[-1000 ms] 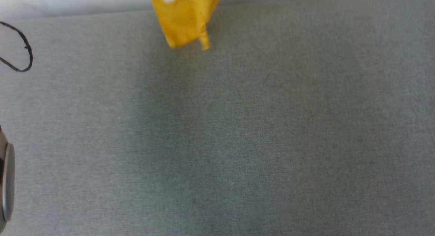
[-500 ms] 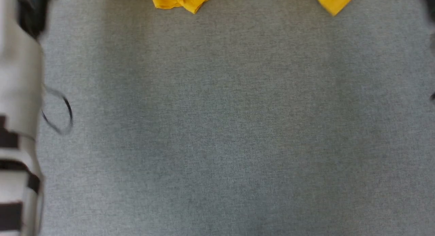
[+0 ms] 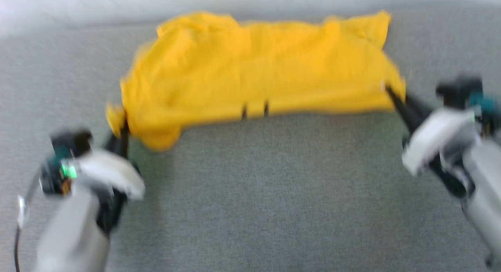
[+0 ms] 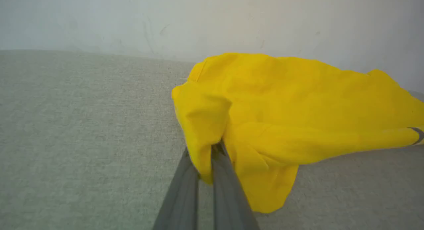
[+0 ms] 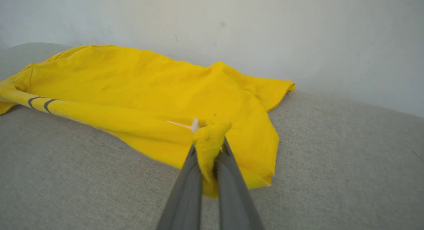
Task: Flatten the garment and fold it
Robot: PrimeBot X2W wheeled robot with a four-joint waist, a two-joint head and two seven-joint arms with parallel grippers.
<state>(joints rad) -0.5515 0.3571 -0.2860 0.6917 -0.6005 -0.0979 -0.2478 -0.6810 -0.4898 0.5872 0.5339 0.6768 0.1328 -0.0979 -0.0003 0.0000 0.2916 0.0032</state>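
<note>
Our left gripper [image 4: 212, 154] and right gripper [image 5: 209, 150], each closed tight on a pinch of cloth, hold the yellow garment [image 3: 254, 76] stretched between them. It lies spread across the far half of the grey fabric surface [image 3: 274, 193], near the pale wall [image 5: 298, 41].

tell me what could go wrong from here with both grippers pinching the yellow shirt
1. The left gripper and right gripper each pinch just a small bunch at the garment near edge, so a hard pull apart might slip it free.
2. That near edge looks rolled between them, and cloth droops beside the left gripper; laying it down like this could trap creases.
</note>
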